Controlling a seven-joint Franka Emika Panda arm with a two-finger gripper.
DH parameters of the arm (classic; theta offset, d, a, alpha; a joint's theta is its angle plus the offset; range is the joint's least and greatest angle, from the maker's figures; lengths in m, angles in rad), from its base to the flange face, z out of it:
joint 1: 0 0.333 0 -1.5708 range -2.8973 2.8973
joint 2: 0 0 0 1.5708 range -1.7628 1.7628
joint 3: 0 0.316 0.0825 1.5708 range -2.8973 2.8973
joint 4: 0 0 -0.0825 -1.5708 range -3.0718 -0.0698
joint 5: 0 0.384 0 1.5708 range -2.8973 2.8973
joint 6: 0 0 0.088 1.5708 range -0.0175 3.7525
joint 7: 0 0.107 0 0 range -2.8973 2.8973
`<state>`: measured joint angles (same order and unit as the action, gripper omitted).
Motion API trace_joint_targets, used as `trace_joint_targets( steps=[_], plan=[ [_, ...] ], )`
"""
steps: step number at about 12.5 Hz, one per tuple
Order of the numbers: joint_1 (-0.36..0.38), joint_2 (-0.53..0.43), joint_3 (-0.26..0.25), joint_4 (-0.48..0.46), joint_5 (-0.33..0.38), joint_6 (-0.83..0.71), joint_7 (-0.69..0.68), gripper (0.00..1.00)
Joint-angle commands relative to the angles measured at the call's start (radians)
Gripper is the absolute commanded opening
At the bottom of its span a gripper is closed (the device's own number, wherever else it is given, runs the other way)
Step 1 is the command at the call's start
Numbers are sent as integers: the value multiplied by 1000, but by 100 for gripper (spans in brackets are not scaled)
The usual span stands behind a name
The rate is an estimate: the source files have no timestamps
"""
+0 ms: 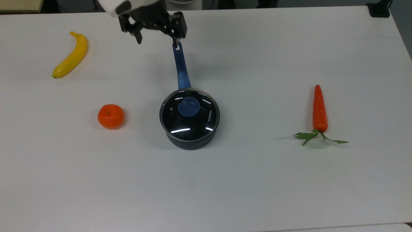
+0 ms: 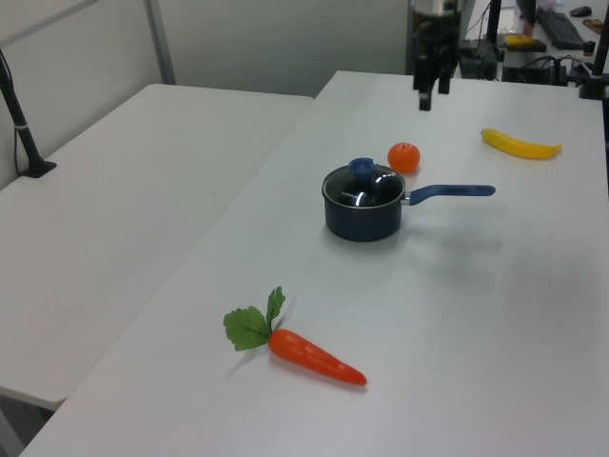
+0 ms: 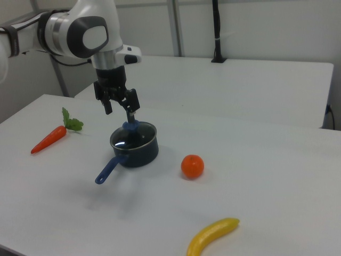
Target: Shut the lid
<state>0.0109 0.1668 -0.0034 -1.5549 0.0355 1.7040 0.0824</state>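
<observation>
The lid (image 1: 190,120), clear glass with a metal rim and a blue knob (image 1: 189,107), lies flat on the mouth of the black saucepan (image 1: 191,144). The pan's long blue handle (image 1: 181,67) points toward the top view's top. In the left view the lid (image 2: 366,189) also sits level on the pan (image 2: 362,217). My gripper (image 1: 157,36) is open and empty, raised well above the pan. In the right view the gripper (image 3: 119,111) hangs above the lid (image 3: 133,138), not touching it.
An orange (image 1: 110,116) sits to the top view's left of the pan, and a banana (image 1: 71,56) lies further back left. A carrot (image 1: 319,109) with green leaves lies at the top view's right. The white table (image 1: 225,187) stretches wide toward the front.
</observation>
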Motion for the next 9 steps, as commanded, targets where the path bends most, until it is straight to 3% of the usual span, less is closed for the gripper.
trace_joint_targets(
  steps=[1,9],
  plan=[
    [-28,-104,-1,-128,-8,2,-50,100],
    [-46,-102,-3,-102,-51,13,-12,100]
  ],
)
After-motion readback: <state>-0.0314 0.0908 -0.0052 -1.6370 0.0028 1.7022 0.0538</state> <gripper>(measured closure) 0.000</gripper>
